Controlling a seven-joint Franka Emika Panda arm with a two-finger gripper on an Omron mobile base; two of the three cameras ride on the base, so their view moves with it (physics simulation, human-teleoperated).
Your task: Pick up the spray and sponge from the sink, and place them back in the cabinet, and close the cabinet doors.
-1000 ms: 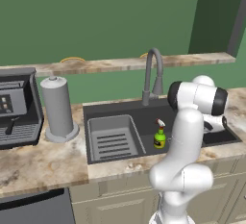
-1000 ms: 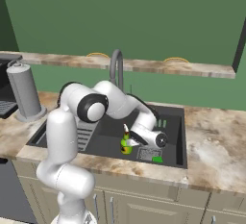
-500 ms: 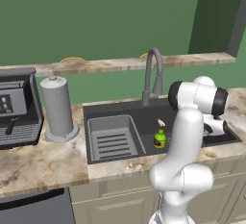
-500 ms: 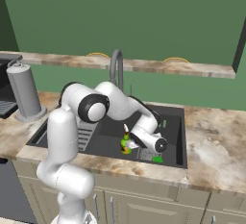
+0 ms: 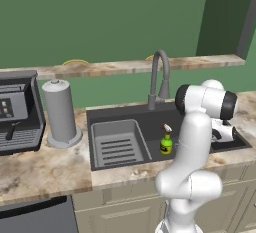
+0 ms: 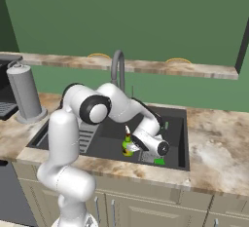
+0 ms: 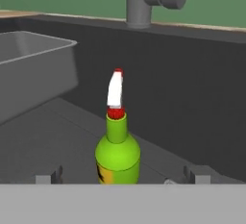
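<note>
Carefully, the gripper (image 7: 122, 176) was wide open and empty; it needed to slide straight around the spray (image 7: 117, 155) before squeezing.

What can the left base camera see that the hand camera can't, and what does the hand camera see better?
The left base view takes in the paper towel holder, the coffee machine and the marble counter around the sink.

The hand view looks close along the open gripper, whose two finger tips stand either side of the spray, and it shows the white-and-red nozzle clearly.

Both show the spray standing upright in the dark sink, the grey ribbed tray and the faucet.
</note>
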